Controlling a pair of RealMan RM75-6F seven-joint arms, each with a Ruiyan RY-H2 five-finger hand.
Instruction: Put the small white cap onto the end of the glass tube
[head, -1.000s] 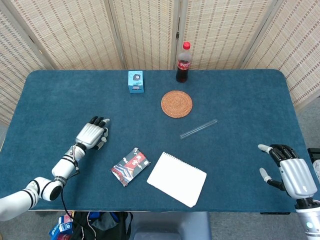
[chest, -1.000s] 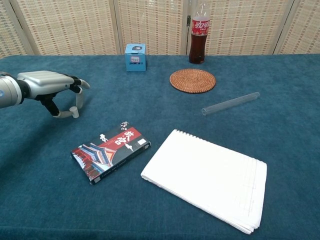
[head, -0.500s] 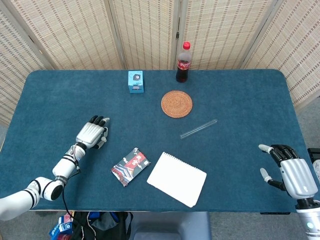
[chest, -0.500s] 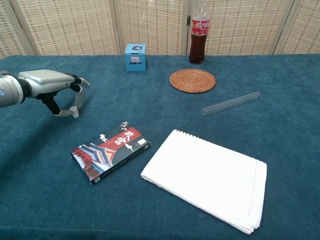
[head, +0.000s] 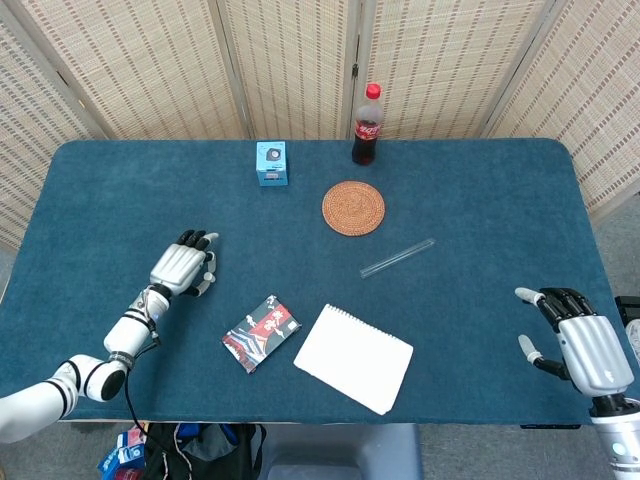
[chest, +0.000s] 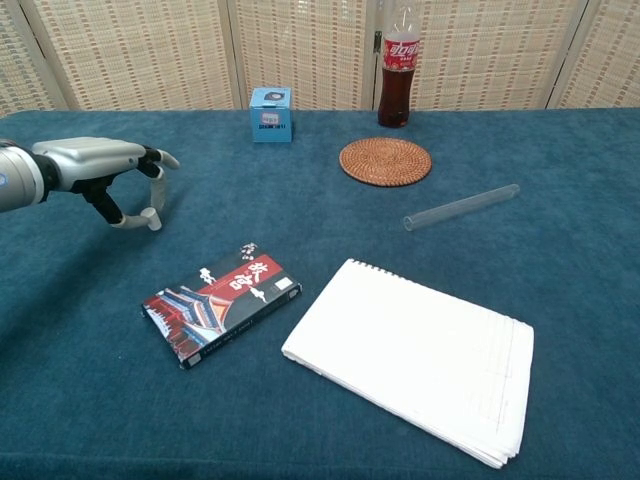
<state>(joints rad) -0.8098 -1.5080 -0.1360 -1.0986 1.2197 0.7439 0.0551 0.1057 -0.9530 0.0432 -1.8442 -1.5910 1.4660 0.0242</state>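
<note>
The clear glass tube (head: 397, 257) (chest: 461, 207) lies slanted on the blue table, right of centre, in front of the woven coaster. At the left side, my left hand (head: 183, 267) (chest: 100, 165) hovers palm down just above the cloth. Its thumb and one finger pinch the small white cap (chest: 153, 219) (head: 206, 284) beneath the palm. The tube is far to the right of this hand. My right hand (head: 580, 341) hangs at the table's front right corner with fingers apart and nothing in it; only the head view shows it.
A patterned card box (chest: 222, 305) and a white notepad (chest: 415, 357) lie at the front middle. A round woven coaster (chest: 385, 161), a cola bottle (chest: 398, 67) and a small blue box (chest: 270, 114) stand toward the back. Folding screens close off the rear.
My left hand has risen slightly and drawn a little back, taking the cap with it off the cloth. The right hand and the tube have stayed put.
</note>
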